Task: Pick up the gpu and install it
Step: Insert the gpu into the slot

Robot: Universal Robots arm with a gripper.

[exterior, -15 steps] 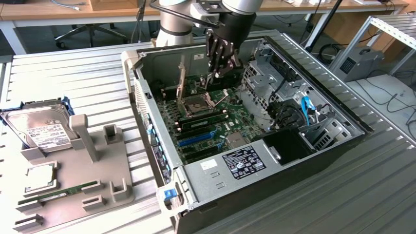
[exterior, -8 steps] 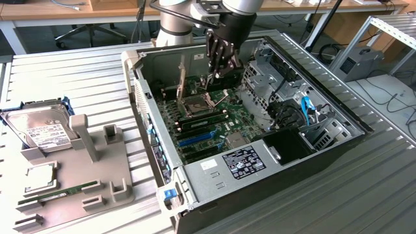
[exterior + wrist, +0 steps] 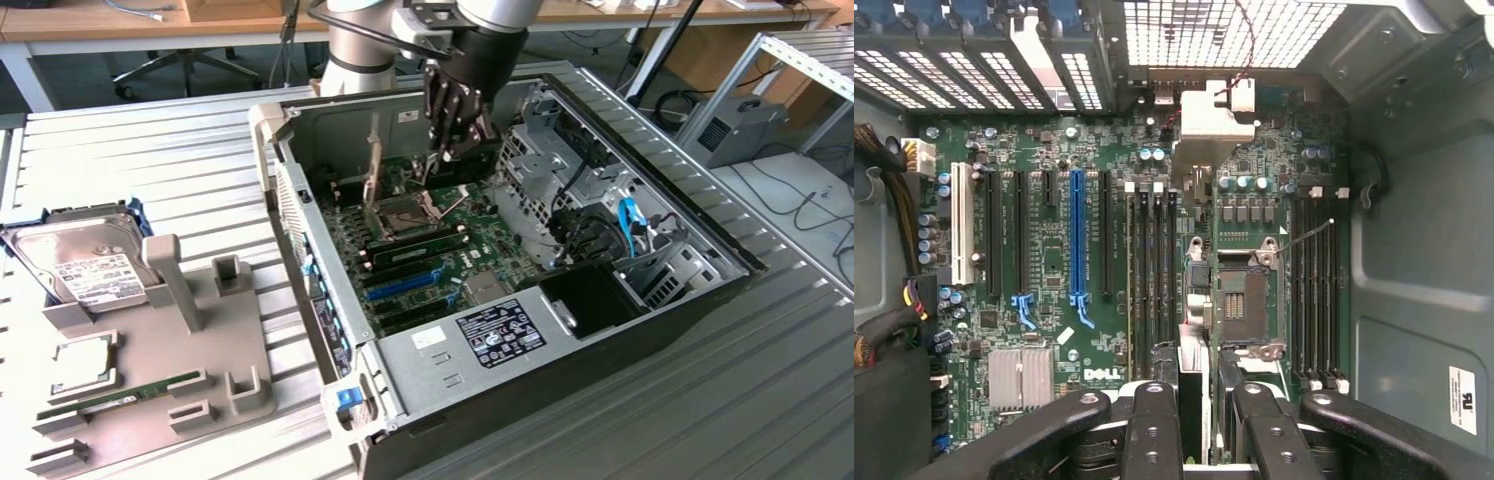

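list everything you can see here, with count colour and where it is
computer case: one, black and grey, lying open on the slatted metal table
motherboard: one, green, on the case floor
CPU socket: one, silvery, open and empty, middle of the motherboard
expansion slots: several, black, one blue, one white, side by side
power supply: one, grey with a black label, near end of the case
parts holder: one, grey, at the exterior view's left
hard drive: one, silver, labelled, on the holder's far end
RAM stick: one, green, lying on the holder
gripper: one, black, inside the case above the motherboard
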